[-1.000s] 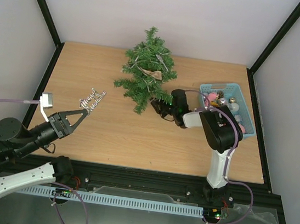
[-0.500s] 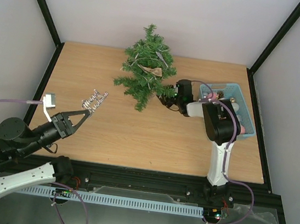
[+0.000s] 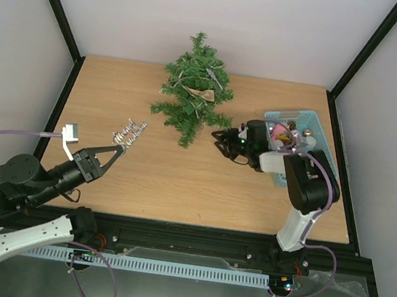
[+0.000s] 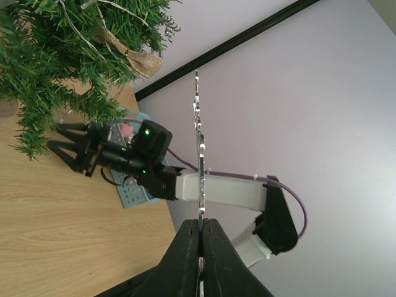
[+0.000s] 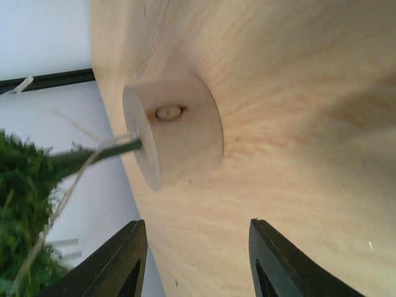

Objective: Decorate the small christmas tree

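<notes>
Silver sparkly strip [image 3: 127,133] is hanging pinched tight by the left gripper [image 3: 114,150], well left of the small christmas tree [image 3: 193,93], which is sitting back-centre on the table [image 3: 179,183]. Right gripper [image 3: 223,138] is gaping part-way, empty, beside the lower branches (steadying, probably). Hanging step pending; next is carrying the strip across onto a branch.

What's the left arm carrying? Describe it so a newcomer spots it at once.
Above the wooden table, left of the small christmas tree, the left gripper hovers over bare wood. Its jaws pinch a flat silver ornament, the only decoration outside the tree and the blue basket.
</notes>
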Tool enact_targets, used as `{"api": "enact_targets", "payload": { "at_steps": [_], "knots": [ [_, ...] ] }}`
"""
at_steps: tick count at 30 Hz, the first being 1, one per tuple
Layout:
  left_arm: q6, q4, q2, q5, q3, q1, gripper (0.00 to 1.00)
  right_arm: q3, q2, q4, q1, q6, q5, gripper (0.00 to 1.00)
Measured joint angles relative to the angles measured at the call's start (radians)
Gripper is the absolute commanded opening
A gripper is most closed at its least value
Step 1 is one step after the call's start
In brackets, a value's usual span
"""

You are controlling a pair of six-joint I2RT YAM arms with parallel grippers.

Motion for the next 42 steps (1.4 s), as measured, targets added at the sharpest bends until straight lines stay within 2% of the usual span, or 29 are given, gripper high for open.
{"api": "enact_targets", "payload": {
  "at_steps": [7,19,28,42],
  "knots": [
    [0.0,0.002,0.0,0.001,-0.009,0.0,0.02,-0.168,-0.143,0.095,0.075,0.066,0.069,0.42],
    [0.0,0.001,-0.036,0.008,-0.01,0.0,0.02,-0.17,-0.1,0.225,0.27,0.277,0.335,0.42],
    [-0.002,-0.006,-0.055,0.026,-0.009,0.0,0.02,-0.116,-0.01,0.264,0.28,0.336,0.484,0.41],
    [-0.012,-0.047,-0.11,0.028,0.0,0.0,0.02,-0.024,0.04,0.266,0.306,0.384,0.547,0.34]
  ]
}}
